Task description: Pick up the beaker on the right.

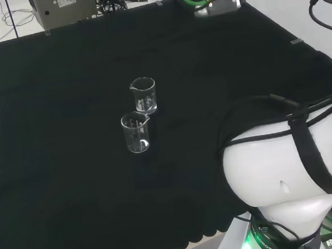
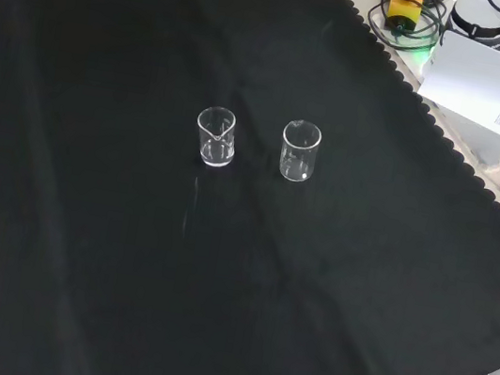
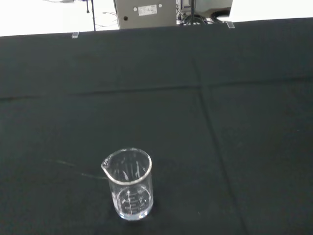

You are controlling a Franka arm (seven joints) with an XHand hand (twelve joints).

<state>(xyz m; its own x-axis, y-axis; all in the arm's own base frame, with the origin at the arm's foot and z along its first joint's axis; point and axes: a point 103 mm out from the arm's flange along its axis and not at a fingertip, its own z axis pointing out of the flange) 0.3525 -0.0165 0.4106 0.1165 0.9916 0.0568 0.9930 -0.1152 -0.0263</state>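
Note:
Two small clear glass beakers stand upright on the black cloth. In the front view they are side by side, one on the left (image 2: 216, 137) and one on the right (image 2: 300, 151). In the head view the nearer beaker (image 1: 136, 132) stands just in front of the farther beaker (image 1: 144, 95). The wrist view looks down at one upright beaker (image 3: 129, 183), empty, with its spout at the rim.
The arm's white links (image 1: 290, 177) bulk at the head view's lower right. A grey box (image 1: 63, 8) and cables lie beyond the cloth's far edge. In the front view a white card (image 2: 484, 80) and cables sit off the cloth at upper right.

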